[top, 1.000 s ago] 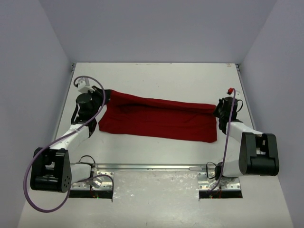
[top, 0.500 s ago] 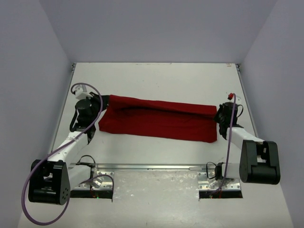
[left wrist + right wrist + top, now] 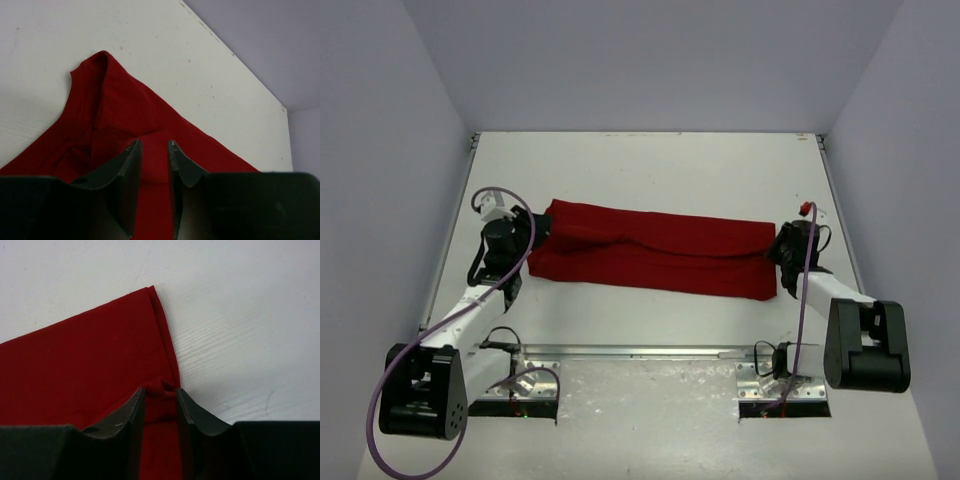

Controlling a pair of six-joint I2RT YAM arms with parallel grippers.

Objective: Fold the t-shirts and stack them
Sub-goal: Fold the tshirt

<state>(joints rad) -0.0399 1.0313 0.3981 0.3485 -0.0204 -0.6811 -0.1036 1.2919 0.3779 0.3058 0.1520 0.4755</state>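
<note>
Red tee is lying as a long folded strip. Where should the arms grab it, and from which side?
Probably pinch the t-shirt at its short ends, from above: left gripper at the bunched end, right gripper at the hemmed corner. It lies flat, long side across the table, so each end sits nearest one arm.

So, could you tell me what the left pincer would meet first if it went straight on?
The dark red cloth t-shirt, spread right ahead of the left pincer; how close is hard to judge.
</note>
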